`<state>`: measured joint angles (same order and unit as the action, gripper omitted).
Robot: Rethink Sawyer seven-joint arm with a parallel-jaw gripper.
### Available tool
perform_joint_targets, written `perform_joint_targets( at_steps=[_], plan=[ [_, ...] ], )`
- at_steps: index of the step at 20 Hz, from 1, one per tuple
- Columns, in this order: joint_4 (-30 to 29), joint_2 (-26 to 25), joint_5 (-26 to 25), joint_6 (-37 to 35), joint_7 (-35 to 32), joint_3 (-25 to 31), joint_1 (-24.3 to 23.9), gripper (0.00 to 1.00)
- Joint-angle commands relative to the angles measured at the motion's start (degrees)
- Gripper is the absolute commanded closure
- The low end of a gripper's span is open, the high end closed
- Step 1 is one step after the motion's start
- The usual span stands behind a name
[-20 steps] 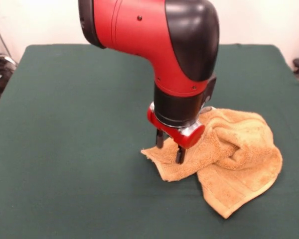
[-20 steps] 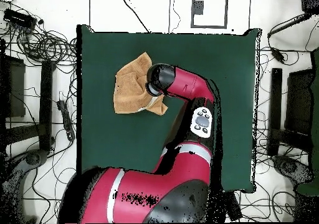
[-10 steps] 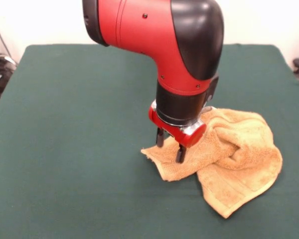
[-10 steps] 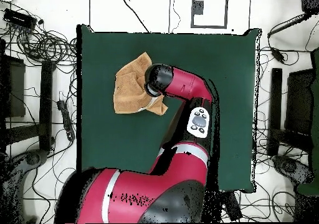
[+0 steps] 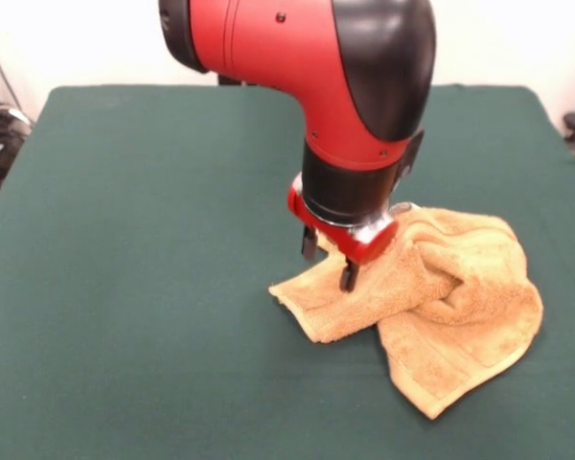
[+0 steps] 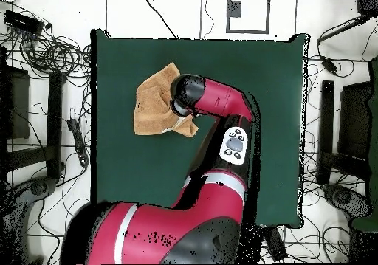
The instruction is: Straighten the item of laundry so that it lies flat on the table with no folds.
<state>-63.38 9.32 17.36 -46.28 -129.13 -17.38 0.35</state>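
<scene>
While the arm bends steeply down, pincer [image 5: 328,262] (fingers parted) overhangs towel [image 5: 441,307].

Glossy red arm [image 5: 268,43] – rounded black elbow cap, red wrist ring, small dark screws

Towel [image 5: 441,297] bunched on the table [image 5: 153,287], right of centre in the front view. Gripper [image 5: 330,261] directly above its left flap, seemingly just clear of the cloth. Bare table spreading left and behind.
</scene>
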Motion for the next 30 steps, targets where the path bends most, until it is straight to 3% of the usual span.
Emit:
perform_joint_targets(
  at_steps=[1, 19, 30],
  plan=[
    [-7.02, 1.17, -0.67, -9.56, -11.63, 0.71, 2.48, 0.0],
    [-8.34, -3.89, -0.33, 2.72, -10.64, 3.24, 0.68, 0.0],
    [-15.29, -0.75, -1.03, 5.82, -11.2, 1.6, 1.64, 0.0]
  ],
)
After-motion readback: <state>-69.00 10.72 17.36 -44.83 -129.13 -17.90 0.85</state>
